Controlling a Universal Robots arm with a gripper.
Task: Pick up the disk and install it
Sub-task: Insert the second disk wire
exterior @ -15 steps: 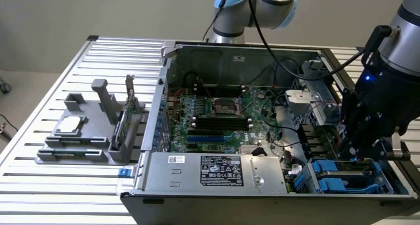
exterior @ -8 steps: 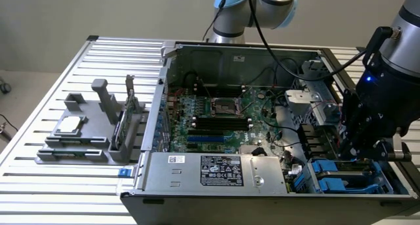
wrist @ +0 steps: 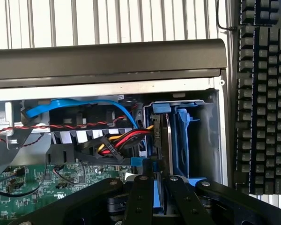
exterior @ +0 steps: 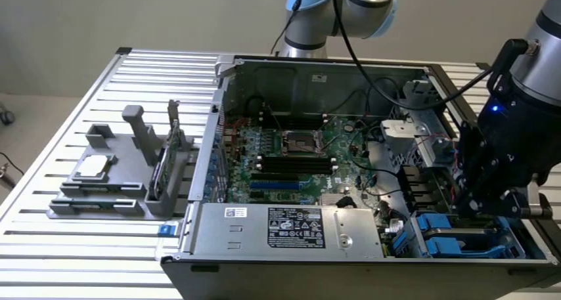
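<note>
Tool [wrist: 155, 187] pinching disk [wrist: 166, 140] edge-on inside blue bay [wrist: 189, 136], on the cable side

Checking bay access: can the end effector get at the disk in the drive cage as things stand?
Probably yes. The end effector sits right at the disk, which stands on edge in the blue drive cage. Nothing lies between them; the red-yellow cables run off to one side.

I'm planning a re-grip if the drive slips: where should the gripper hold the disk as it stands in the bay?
Probably by its thin upper edge, coming straight in along the bay's open side. The disk stands on edge between blue carrier rails, so only that narrow edge is exposed; the gripper already straddles it, with the cables close alongside.
</note>
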